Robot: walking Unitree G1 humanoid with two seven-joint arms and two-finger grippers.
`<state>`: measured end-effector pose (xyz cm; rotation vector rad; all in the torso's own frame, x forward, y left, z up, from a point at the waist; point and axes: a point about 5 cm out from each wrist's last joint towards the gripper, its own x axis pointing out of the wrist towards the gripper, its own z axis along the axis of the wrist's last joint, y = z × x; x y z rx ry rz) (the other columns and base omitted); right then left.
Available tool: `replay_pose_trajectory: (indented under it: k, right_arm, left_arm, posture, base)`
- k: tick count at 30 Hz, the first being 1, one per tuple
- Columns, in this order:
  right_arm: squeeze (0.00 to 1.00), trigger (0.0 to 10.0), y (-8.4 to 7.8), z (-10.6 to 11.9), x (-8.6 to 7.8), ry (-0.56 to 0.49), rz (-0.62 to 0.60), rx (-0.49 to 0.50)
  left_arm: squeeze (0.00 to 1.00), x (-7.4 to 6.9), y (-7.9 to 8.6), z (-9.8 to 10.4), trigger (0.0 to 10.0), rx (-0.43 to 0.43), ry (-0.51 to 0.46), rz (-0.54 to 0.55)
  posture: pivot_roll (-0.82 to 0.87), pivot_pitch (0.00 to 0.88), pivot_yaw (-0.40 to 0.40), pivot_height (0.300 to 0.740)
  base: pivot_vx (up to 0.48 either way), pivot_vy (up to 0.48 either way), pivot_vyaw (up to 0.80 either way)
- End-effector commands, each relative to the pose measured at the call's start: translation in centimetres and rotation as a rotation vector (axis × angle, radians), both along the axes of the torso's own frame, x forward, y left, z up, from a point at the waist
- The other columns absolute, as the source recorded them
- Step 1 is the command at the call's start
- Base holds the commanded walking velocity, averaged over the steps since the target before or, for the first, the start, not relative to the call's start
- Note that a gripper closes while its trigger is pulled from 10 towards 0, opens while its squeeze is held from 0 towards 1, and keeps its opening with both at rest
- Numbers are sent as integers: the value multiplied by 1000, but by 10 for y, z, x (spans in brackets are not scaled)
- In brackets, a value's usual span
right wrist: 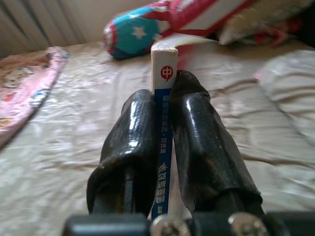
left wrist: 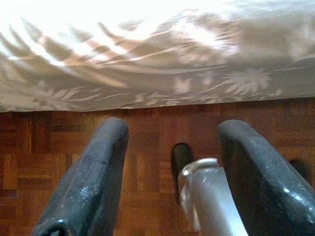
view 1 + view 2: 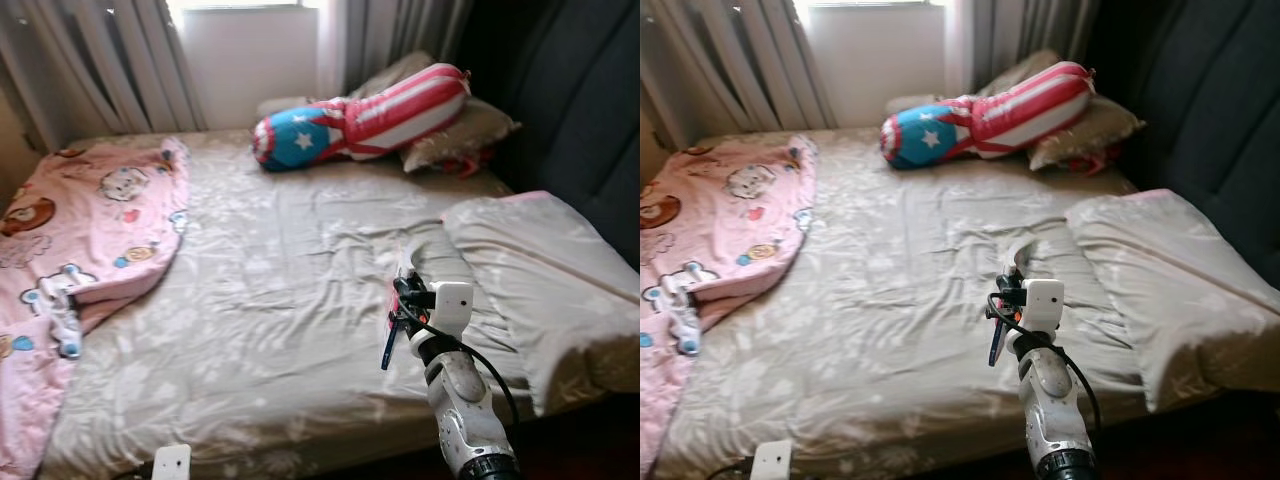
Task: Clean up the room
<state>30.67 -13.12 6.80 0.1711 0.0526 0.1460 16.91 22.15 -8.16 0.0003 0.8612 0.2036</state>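
My right gripper is shut on a thin book with a blue spine and a white top bearing a red mark. It holds the book upright over the right half of the bed, near the front edge. From the head the book shows as a blue edge beside the white wrist camera. My left gripper hangs open over the wooden floor, just below the bed's front side, with nothing between its fingers.
A pink cartoon blanket lies crumpled over the bed's left side. A stars-and-stripes bolster and beige pillows sit at the far end. A large beige pillow lies on the right by a dark padded wall.
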Motion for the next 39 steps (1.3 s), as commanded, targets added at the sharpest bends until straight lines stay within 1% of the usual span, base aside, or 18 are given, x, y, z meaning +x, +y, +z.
replay_pose_trajectory:
  k: [1,7,10,15,24,39]
  right_arm:
    - [0,10000,-4,14,4,-68,-15,1]
    - [0,10000,-5,14,5,-69,-14,-1]
    - [0,10000,-10,13,5,-64,-32,-5]
    - [0,10000,-14,14,6,-63,-40,-10]
    - [0,10000,-13,15,5,-70,-34,-19]
    - [0,10000,-13,14,5,-66,-38,-13]
  left_arm:
    - [0,-4,-8,-4,10000,-18,21,-3]
    - [0,0,-10,-2,10000,-31,-3,5]
    - [0,2,-11,-1,10000,-41,-18,9]
    - [0,2,-11,-1,10000,-40,-13,9]
    - [0,3,-12,-1,10000,-39,-12,9]
    - [0,6,-13,0,10000,-40,-20,7]
  posture:
    - [-113,0,5,740]
    - [-113,0,4,740]
    - [-113,0,4,740]
    - [-115,0,5,740]
    - [-115,0,5,740]
    - [-113,0,4,740]
  base:
    - [0,0,0]
    - [0,0,0]
    - [0,0,0]
    - [0,0,0]
    - [0,0,0]
    - [271,0,0]
